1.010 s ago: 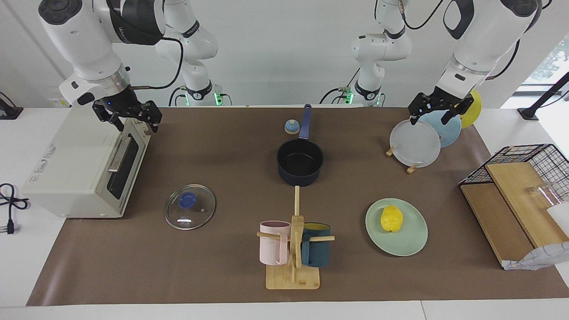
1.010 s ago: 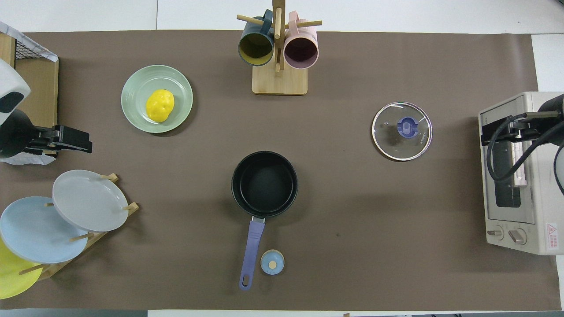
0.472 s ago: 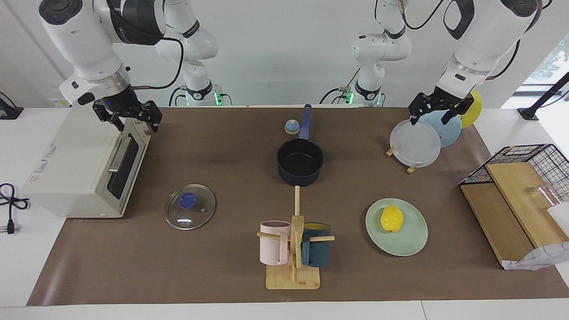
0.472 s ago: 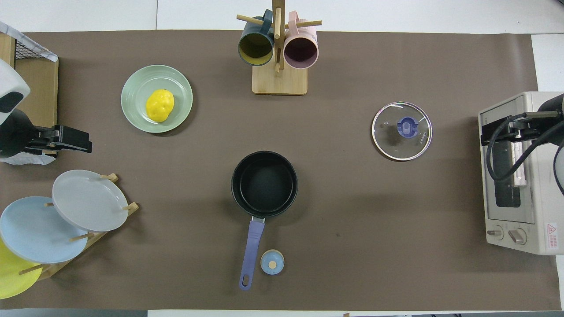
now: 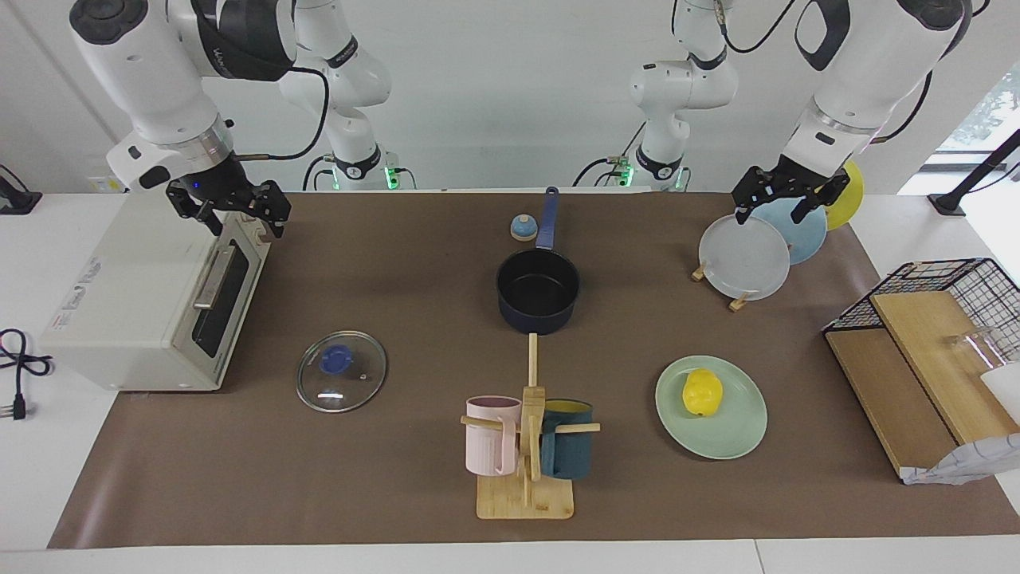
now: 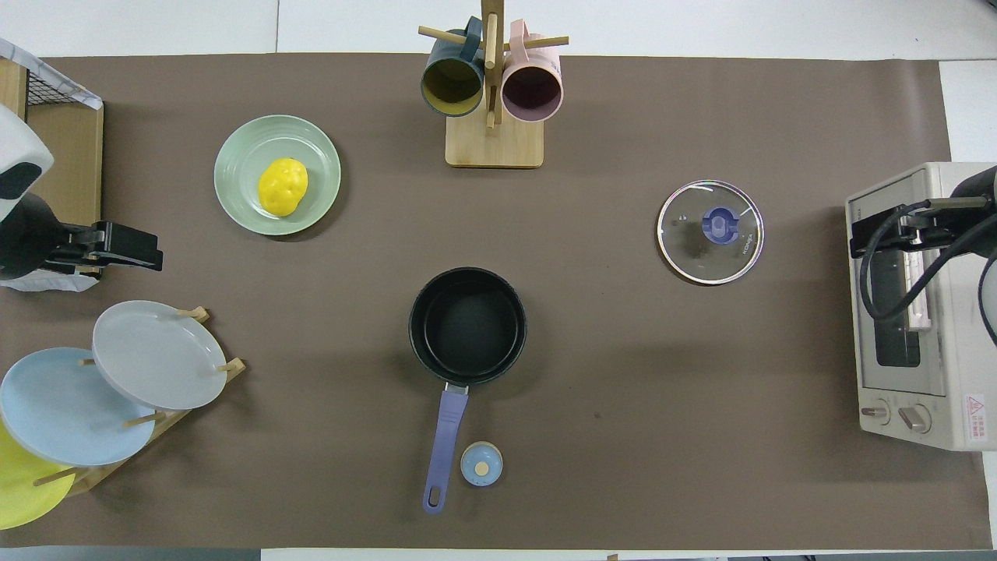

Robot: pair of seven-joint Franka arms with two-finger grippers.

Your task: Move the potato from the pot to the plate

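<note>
The potato [image 5: 702, 392] lies on the plate [image 5: 737, 434], the pot [image 5: 538, 291] apparently empty; left gripper [image 5: 785, 199] above the plate rack [image 5: 739, 301] and right gripper [image 5: 235, 209] above the toaster oven [image 5: 127, 311] both hold nothing, fingers spread.

Matt brown paper-like mat [image 5: 398, 271] is seen over the table; mug stand [image 5: 524, 494] is of pale wood, lid [image 5: 341, 371] of glossy glass w/ blue plastic-looking knob; mint plate [image 5: 737, 434] looks smooth, semi-gloss.
</note>
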